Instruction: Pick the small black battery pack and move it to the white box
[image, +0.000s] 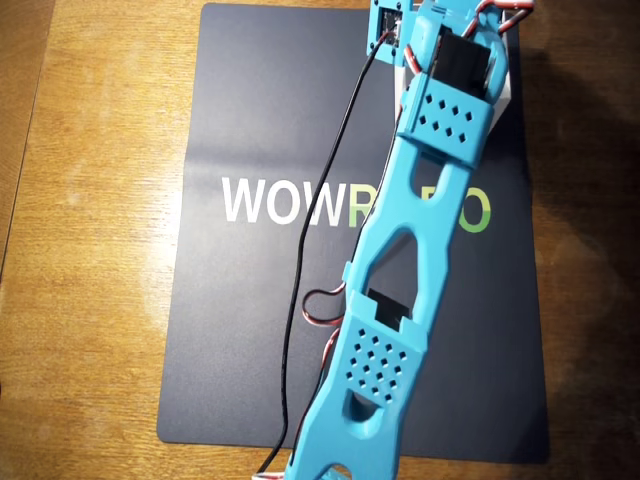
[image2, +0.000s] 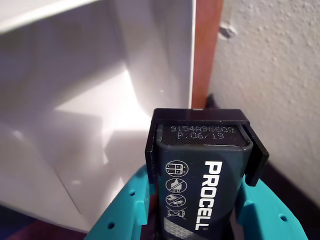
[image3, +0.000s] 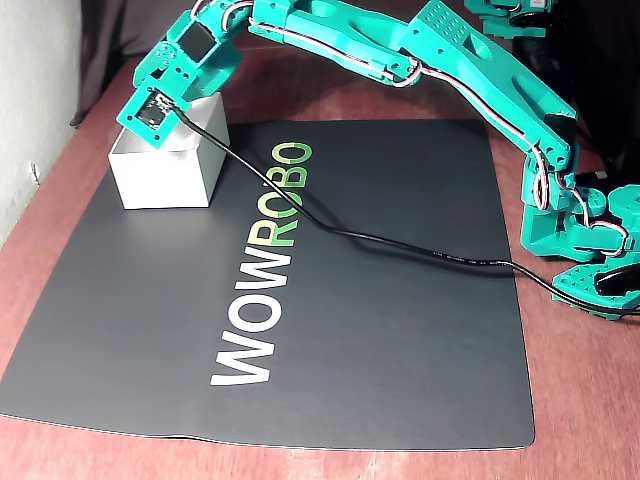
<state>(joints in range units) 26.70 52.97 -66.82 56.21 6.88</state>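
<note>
In the wrist view my gripper (image2: 200, 210) is shut on the small black battery pack (image2: 200, 165), a black holder with a PROCELL battery in it, gripped between the teal fingers (image2: 117, 212). The pack hangs over the right rim of the open white box (image2: 90, 110). In the fixed view the gripper (image3: 150, 120) is at the top of the white box (image3: 165, 175) at the mat's far left corner; the pack is hidden there. In the overhead view the arm (image: 420, 230) covers most of the box (image: 507, 92).
A dark mat (image3: 380, 350) printed WOWROBO lies on the wooden table (image: 90, 250). A black cable (image3: 400, 245) trails across the mat from the wrist. The arm's base (image3: 590, 240) stands at the right edge. A white wall (image2: 270, 75) rises just behind the box.
</note>
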